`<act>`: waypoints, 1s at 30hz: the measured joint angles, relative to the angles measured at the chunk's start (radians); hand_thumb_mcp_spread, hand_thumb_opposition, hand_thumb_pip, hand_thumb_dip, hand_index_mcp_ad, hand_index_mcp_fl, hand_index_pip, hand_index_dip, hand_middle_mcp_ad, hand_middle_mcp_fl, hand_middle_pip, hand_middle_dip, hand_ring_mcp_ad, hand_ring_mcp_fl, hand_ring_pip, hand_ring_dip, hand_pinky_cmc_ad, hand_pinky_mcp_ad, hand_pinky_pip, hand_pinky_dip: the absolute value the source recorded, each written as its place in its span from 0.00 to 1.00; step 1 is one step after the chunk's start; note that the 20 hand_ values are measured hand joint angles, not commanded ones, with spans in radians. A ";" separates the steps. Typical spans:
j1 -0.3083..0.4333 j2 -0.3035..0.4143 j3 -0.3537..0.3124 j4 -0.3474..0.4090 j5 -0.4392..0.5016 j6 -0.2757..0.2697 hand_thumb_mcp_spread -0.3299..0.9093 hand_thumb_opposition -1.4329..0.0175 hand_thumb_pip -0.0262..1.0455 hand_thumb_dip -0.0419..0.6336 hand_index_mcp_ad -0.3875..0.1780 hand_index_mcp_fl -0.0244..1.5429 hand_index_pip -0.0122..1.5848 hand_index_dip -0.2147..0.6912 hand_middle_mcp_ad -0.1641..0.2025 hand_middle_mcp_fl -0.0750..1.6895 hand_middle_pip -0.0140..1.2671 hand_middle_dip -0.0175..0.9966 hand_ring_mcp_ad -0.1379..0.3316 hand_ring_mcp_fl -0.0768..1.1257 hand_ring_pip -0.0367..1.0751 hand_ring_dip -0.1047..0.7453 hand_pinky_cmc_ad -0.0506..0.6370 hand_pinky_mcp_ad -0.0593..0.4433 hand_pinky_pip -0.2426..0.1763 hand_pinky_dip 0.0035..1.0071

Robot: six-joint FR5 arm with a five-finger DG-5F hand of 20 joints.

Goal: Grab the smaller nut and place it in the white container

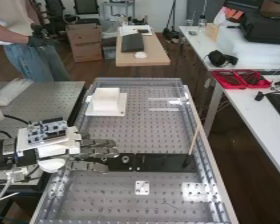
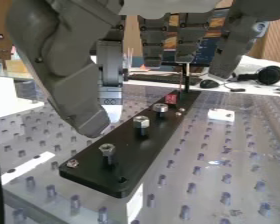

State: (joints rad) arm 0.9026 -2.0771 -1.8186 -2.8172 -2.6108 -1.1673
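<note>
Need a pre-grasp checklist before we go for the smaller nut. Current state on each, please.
1. Robot hand empty: ok, fingers relaxed, holding nothing.
2. Hand near the long black plate: ok, fingertips by its end nearer the arm.
3. Silver metal nuts up on their posts: ok, three in a row.
4. Smaller nut identified: cannot tell, the raised three look close in size.
5. White boxy container open on top: cannot tell.
6. Hand apart from the thin wooden stick: ok.
</note>
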 joint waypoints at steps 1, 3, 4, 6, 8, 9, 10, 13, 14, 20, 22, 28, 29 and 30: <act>0.000 0.000 0.000 0.000 0.000 -0.001 0.60 0.40 0.75 0.41 0.35 0.09 0.98 0.27 0.63 0.04 0.12 0.25 0.60 0.06 0.10 0.24 0.61 0.68 0.35 0.42; -0.001 -0.002 0.002 -0.004 0.000 -0.004 0.60 0.40 0.75 0.41 0.35 0.09 0.98 0.27 0.64 0.04 0.12 0.25 0.60 0.06 0.10 0.24 0.61 0.68 0.36 0.42; -0.001 -0.003 0.002 -0.005 0.000 -0.005 0.60 0.40 0.75 0.41 0.35 0.09 0.98 0.27 0.64 0.04 0.12 0.25 0.60 0.06 0.10 0.24 0.61 0.68 0.36 0.42; -0.002 -0.004 0.002 -0.005 0.000 -0.007 0.60 0.40 0.75 0.41 0.35 0.09 0.98 0.27 0.63 0.04 0.12 0.25 0.60 0.06 0.10 0.24 0.61 0.68 0.36 0.42; -0.002 -0.005 0.001 -0.002 -0.002 -0.003 0.60 0.40 0.75 0.41 0.35 0.09 0.98 0.27 0.64 0.04 0.12 0.25 0.60 0.06 0.10 0.24 0.61 0.68 0.36 0.42; -0.002 -0.005 0.000 0.001 -0.004 0.000 0.60 0.40 0.75 0.41 0.35 0.10 0.98 0.27 0.64 0.04 0.12 0.25 0.60 0.06 0.10 0.24 0.61 0.68 0.36 0.42; -0.002 -0.006 0.000 0.003 -0.005 0.001 0.60 0.40 0.75 0.41 0.36 0.10 0.98 0.27 0.64 0.04 0.12 0.25 0.60 0.06 0.10 0.24 0.61 0.68 0.36 0.42; -0.002 -0.009 -0.002 0.004 -0.008 -0.004 0.60 0.40 0.75 0.41 0.36 0.10 0.98 0.27 0.64 0.04 0.12 0.25 0.60 0.06 0.10 0.24 0.61 0.68 0.36 0.42; -0.002 -0.009 -0.002 0.004 -0.008 -0.006 0.60 0.40 0.75 0.41 0.36 0.10 0.98 0.27 0.63 0.04 0.12 0.25 0.59 0.06 0.10 0.24 0.61 0.67 0.36 0.42; -0.003 -0.011 -0.005 0.019 -0.012 0.001 0.60 0.40 0.75 0.41 0.35 0.10 0.98 0.27 0.64 0.04 0.12 0.25 0.59 0.06 0.10 0.24 0.61 0.67 0.36 0.42; -0.003 -0.011 -0.007 0.035 -0.016 0.016 0.60 0.40 0.75 0.41 0.35 0.10 0.98 0.27 0.64 0.04 0.12 0.25 0.59 0.06 0.10 0.24 0.61 0.67 0.36 0.42; -0.003 -0.018 -0.003 0.033 -0.022 0.015 0.60 0.40 0.75 0.41 0.35 0.10 0.98 0.27 0.64 0.04 0.12 0.25 0.59 0.06 0.10 0.25 0.60 0.67 0.36 0.42; -0.003 -0.019 -0.002 0.032 -0.023 0.015 0.60 0.41 0.75 0.41 0.35 0.10 0.98 0.27 0.64 0.04 0.12 0.25 0.59 0.06 0.10 0.25 0.60 0.67 0.36 0.42; -0.004 -0.020 -0.002 0.033 -0.024 0.016 0.60 0.40 0.75 0.41 0.35 0.10 0.98 0.27 0.64 0.04 0.12 0.25 0.59 0.06 0.10 0.24 0.60 0.67 0.36 0.42</act>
State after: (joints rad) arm 0.8990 -2.0975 -1.8203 -2.7847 -2.6344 -1.1509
